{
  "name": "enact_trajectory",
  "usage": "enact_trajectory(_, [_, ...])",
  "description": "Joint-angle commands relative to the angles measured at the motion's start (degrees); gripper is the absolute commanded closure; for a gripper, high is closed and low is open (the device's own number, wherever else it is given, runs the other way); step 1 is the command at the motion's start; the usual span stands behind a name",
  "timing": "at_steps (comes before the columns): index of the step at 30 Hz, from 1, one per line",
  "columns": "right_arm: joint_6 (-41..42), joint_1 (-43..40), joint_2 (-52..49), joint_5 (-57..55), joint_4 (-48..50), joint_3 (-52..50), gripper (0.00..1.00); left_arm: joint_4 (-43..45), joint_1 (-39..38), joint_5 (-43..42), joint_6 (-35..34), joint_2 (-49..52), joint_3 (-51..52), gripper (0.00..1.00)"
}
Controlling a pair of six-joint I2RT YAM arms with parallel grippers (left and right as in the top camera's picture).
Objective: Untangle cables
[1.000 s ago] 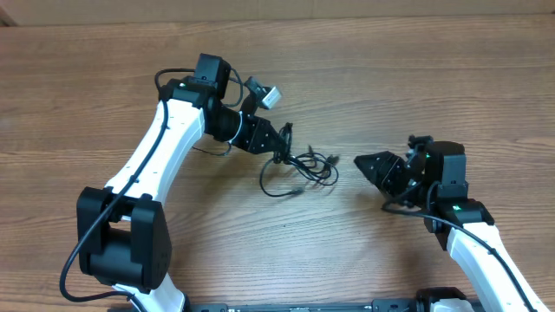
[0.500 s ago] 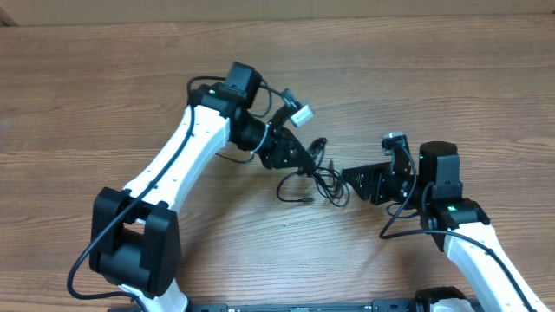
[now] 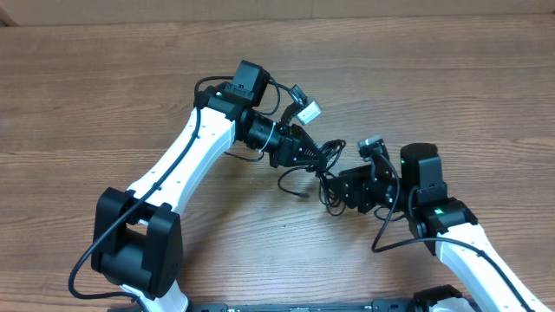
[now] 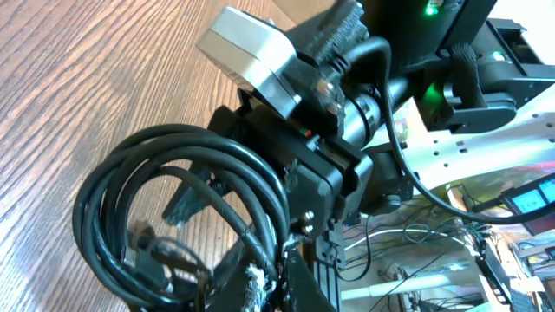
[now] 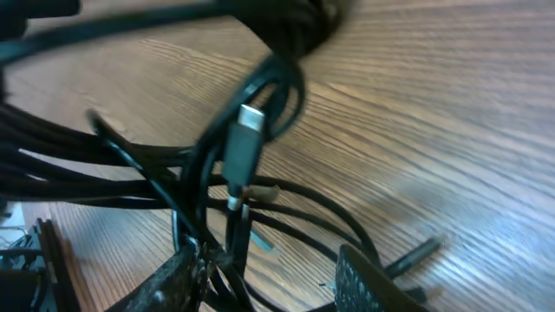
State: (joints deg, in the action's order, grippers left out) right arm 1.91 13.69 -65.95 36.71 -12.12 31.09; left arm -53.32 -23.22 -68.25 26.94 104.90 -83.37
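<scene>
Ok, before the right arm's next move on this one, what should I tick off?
1. Left end effector shut on the cables: ok.
2. Right end effector open, strands running between its fingers: ok.
3. Silver-tipped plug free of the loop around it: cannot tell.
4. Strands separated from one another: not ok, bunched together.

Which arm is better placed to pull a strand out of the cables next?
Right. The left gripper is shut on the cables, anchoring the bunch, while the right gripper is open with strands between its fingers and a silver-tipped plug just ahead, so it could probably close and pull.
</scene>
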Motion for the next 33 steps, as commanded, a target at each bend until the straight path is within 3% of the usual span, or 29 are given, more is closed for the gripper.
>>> enact_trajectory(1, [-0.7,1.4,0.1,1.0,1.7,1.2,0.54,0.1,-0.1,-3.1,-0.2,-1.6,-1.4,0.96])
enact_trajectory(17, [-0.7,1.7,0.1,6.7,4.2,1.2,0.54,0.1,-0.1,-0.7,-1.5,-1.6,-1.4,0.96])
enact_trajectory(29, [-0.7,1.7,0.1,8.4,4.2,1.2,0.55,1.4,-0.1,-12.2,-1.7,-1.6,-1.4,0.96])
enact_trajectory(33, [-0.7,1.7,0.1,6.4,3.9,1.2,0.96,1.4,0.0,-12.0,-1.7,-1.6,-1.4,0.96])
